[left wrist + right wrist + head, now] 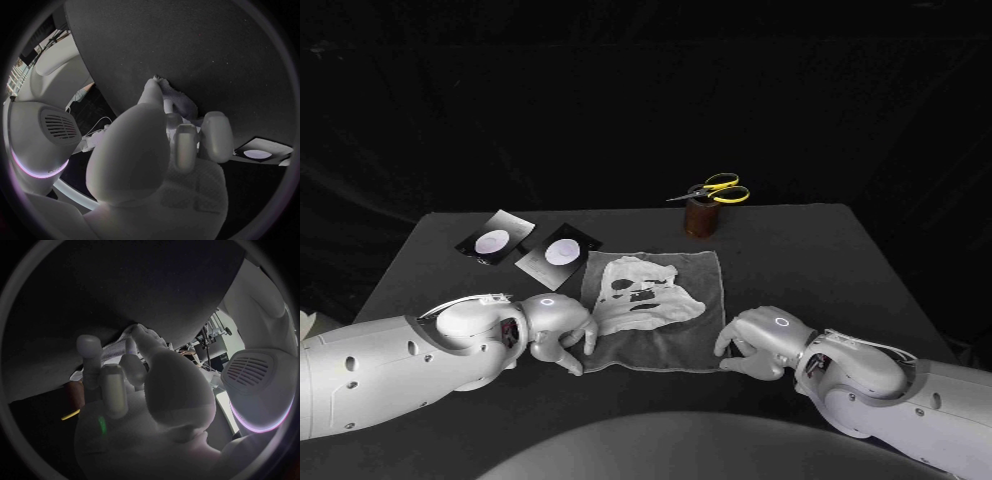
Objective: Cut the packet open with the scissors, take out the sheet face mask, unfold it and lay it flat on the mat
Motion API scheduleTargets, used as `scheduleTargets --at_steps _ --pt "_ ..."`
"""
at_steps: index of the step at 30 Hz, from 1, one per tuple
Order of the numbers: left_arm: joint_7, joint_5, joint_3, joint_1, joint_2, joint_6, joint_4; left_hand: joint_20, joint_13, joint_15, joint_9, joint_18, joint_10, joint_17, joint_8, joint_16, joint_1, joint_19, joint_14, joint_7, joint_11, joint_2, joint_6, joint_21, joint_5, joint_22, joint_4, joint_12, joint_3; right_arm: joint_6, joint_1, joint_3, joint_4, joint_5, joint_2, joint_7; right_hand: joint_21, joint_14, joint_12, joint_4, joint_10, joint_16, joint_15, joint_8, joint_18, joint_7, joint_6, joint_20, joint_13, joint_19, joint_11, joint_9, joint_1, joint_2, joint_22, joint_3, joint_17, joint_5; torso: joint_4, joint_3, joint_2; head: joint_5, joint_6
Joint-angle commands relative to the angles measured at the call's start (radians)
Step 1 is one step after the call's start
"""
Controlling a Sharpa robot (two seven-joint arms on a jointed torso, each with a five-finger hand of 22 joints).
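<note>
1. Two hands work the near edge of the mat (687, 338). The left hand (557, 328) curls over the near-left corner, and in its wrist view the thumb and a finger are still apart at that bit of cloth, not yet pinching it.
2. It's a bit different on the other side. The right hand (759, 345) has its fingers bunched on the near-right corner, pinching it as far as I can tell.
3. The sheet face mask (643, 295) is out of the packet and lies on the mat's middle. It's lopsided and rumpled, though, so I'd say it's not flat yet.
4. First danger: if either hand tugs or lifts its corner, the mat ripples and the mask slides or folds onto itself.
5. Second danger: an uneven pull skews the mat across the tabletop (805, 250), toward the packet pieces (560, 251) just beside its far-left corner.
6. Third danger: a push away shoves the far edge at the brown holder (700, 220) near it, and the scissors (718, 189) lying across its top could topple.
7. A sheet this thin likely clings, so fingers going in to smooth it might drag it up instead.
</note>
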Motion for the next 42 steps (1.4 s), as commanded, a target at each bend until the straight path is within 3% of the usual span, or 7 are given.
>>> scheduleTargets --at_steps 1,15,17,20,22,26,42 --pt "-0.037 -0.051 -0.017 -0.021 0.009 0.032 -0.015 -0.007 0.005 -0.006 -0.003 -0.011 0.010 0.146 -0.008 0.004 0.090 0.001 0.050 0.001 -0.001 0.114 0.015 0.006 0.006 0.007 -0.026 -0.001 0.046 0.082 -0.014 -0.011 -0.035 -0.067 0.005 -0.079 0.020 0.050 0.016 -0.015 0.013 0.009 -0.010 0.008 -0.001 -0.004 0.014 -0.002 0.014 0.012 -0.005 0.001 0.003 0.036 0.051 0.027 0.074 0.001 -0.0001 -0.0001 0.001 -0.004 0.000" --pt "-0.029 -0.030 -0.016 -0.021 0.012 0.007 -0.015 -0.010 0.024 -0.008 -0.007 -0.011 0.036 0.155 -0.016 0.005 0.053 0.002 0.055 0.001 -0.002 0.134 0.013 0.006 0.006 0.008 -0.025 -0.012 0.163 0.067 -0.014 -0.011 -0.048 -0.086 0.011 -0.096 0.065 0.062 0.044 0.064 0.041 0.022 -0.018 0.027 -0.009 -0.014 -0.015 -0.013 0.045 0.031 -0.014 0.008 -0.045 0.128 0.073 0.104 0.097 0.001 -0.0011 0.0007 0.000 -0.006 0.000" --pt "-0.027 -0.026 -0.016 -0.021 0.013 0.003 -0.015 -0.011 0.035 -0.009 0.009 -0.011 0.048 0.157 0.008 0.005 0.014 0.003 0.055 0.000 -0.003 0.093 0.001 0.006 0.007 0.010 -0.025 -0.013 0.274 0.080 -0.014 -0.011 -0.048 -0.086 0.007 -0.093 0.068 0.063 0.050 0.072 0.045 0.023 -0.018 0.036 -0.009 -0.013 -0.019 -0.014 0.053 0.032 -0.013 0.013 -0.050 0.123 0.076 0.132 0.100 0.000 -0.0007 0.0004 0.000 -0.007 0.000" --pt "-0.022 -0.020 -0.016 -0.021 0.014 0.002 -0.014 -0.012 0.043 -0.008 0.015 -0.011 0.052 0.158 0.017 0.005 -0.006 0.004 0.056 -0.001 -0.003 0.072 -0.003 0.006 0.007 0.011 -0.024 -0.011 0.323 0.113 -0.014 -0.011 -0.046 -0.086 0.003 -0.090 0.066 0.064 0.059 0.080 0.050 0.024 -0.017 0.047 -0.009 -0.013 -0.023 -0.014 0.064 0.030 -0.013 0.020 -0.056 0.109 0.077 0.161 0.103 0.000 -0.0007 0.0001 0.000 -0.006 0.000" --pt "-0.017 -0.018 -0.016 -0.021 0.014 0.003 -0.013 -0.012 0.056 -0.010 0.028 -0.011 0.060 0.159 0.036 0.005 -0.042 0.003 0.056 -0.002 -0.005 0.031 -0.008 0.006 0.006 0.011 -0.030 -0.007 0.421 0.134 -0.014 -0.011 -0.043 -0.086 -0.002 -0.090 0.065 0.064 0.061 0.084 0.050 0.024 -0.017 0.053 -0.009 -0.014 -0.024 -0.014 0.067 0.029 -0.014 0.023 -0.059 0.101 0.078 0.171 0.102 0.000 -0.0004 -0.0001 0.000 -0.006 0.000" --pt "-0.002 -0.008 -0.016 -0.021 0.013 0.022 -0.011 -0.012 0.065 -0.011 0.037 -0.011 0.065 0.159 0.051 0.004 -0.068 0.002 0.056 -0.003 -0.006 0.002 -0.011 0.004 0.006 0.010 -0.035 -0.004 0.486 0.177 -0.014 -0.011 -0.038 -0.088 -0.013 -0.093 0.066 0.064 0.062 0.093 0.052 0.024 -0.018 0.066 -0.009 -0.015 -0.029 -0.014 0.071 0.028 -0.014 0.030 -0.063 0.087 0.079 0.196 0.103 0.000 0.0005 0.0001 0.000 -0.004 0.000" --pt "0.038 0.019 -0.016 -0.020 0.005 0.123 0.000 -0.012 0.074 -0.011 0.043 -0.009 0.068 0.152 0.060 0.001 -0.081 -0.006 0.052 -0.003 -0.006 -0.015 -0.011 -0.004 0.006 0.002 -0.042 -0.002 0.519 0.287 -0.014 -0.011 -0.024 -0.117 -0.049 -0.127 0.066 0.065 0.061 0.110 0.054 0.025 -0.018 0.087 -0.009 -0.017 -0.033 -0.014 0.074 0.026 -0.016 0.042 -0.070 0.063 0.079 0.228 0.105 0.000 -0.0005 0.0006 0.000 -0.007 0.000"
